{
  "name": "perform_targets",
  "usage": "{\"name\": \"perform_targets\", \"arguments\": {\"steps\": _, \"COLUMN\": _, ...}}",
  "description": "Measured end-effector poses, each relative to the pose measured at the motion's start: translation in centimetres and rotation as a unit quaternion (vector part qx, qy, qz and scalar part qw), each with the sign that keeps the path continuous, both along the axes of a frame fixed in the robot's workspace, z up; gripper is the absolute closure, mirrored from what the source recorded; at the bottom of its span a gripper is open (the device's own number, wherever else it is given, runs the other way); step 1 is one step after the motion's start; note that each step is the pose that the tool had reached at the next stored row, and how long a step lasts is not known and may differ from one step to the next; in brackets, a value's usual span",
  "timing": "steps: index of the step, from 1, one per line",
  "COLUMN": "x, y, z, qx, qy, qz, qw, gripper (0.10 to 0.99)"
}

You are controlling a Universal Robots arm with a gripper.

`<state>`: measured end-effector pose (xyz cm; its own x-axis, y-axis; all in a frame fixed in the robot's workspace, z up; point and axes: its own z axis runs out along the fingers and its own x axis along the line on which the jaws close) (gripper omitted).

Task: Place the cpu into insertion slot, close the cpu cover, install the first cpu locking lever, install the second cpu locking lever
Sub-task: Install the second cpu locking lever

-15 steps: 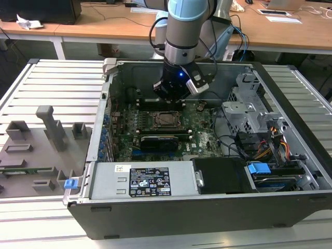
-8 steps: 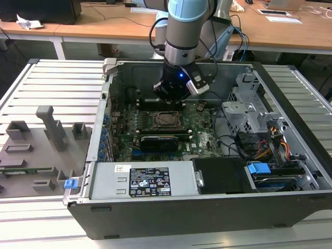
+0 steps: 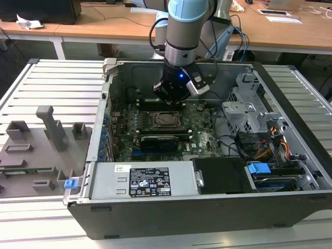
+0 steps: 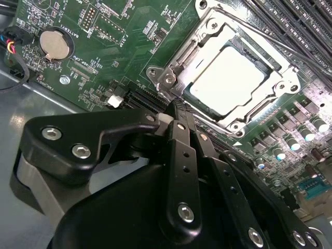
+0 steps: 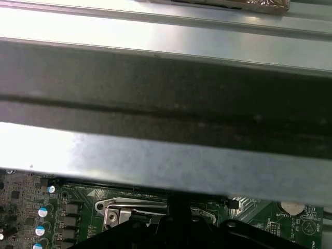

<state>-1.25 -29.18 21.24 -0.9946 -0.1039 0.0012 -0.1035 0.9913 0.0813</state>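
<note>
The cpu [image 4: 228, 83] lies flat in the insertion slot [image 3: 167, 120], its silver-grey top showing through the window of the cpu cover [image 4: 282, 70]. The cover is folded down around the chip. A thin metal lever rod [image 4: 259, 33] runs along one side of the cover. My gripper [image 4: 176, 106] has its two black fingers pressed together with nothing seen between them. Their tips hover right at the socket's edge by a cover hinge [image 4: 167, 79]. In the exterior view the gripper [image 3: 171, 97] hangs just behind the socket. The first wrist view catches the gripper [image 5: 171, 210] beside a socket corner [image 5: 116, 213].
The open computer case has a tall metal wall [image 5: 166, 155] close behind the gripper. A long black card [image 3: 163, 141] lies in front of the socket, and memory slots [image 4: 306, 26] run beside it. A drive cage [image 3: 249, 109] and cables [image 3: 270, 148] fill the exterior view's right. A coin battery [image 4: 53, 44] sits on the board.
</note>
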Motion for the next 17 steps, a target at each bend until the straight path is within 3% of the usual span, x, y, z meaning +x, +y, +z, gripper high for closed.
{"name": "perform_targets", "arguments": {"steps": 11, "x": 0.00, "y": -0.77, "z": 0.15, "qx": -0.0001, "qy": 0.0000, "qz": 0.000, "qw": 1.0000, "gripper": 0.980}}
{"name": "perform_targets", "arguments": {"steps": 16, "x": 0.00, "y": -0.79, "z": 1.54, "qx": -0.0001, "qy": 0.0000, "qz": 0.000, "qw": 1.0000, "gripper": 0.980}}
{"name": "perform_targets", "arguments": {"steps": 17, "x": 0.00, "y": -0.79, "z": 2.27, "qx": 0.0000, "qy": 0.0000, "qz": 0.000, "qw": 1.0000, "gripper": 0.980}}
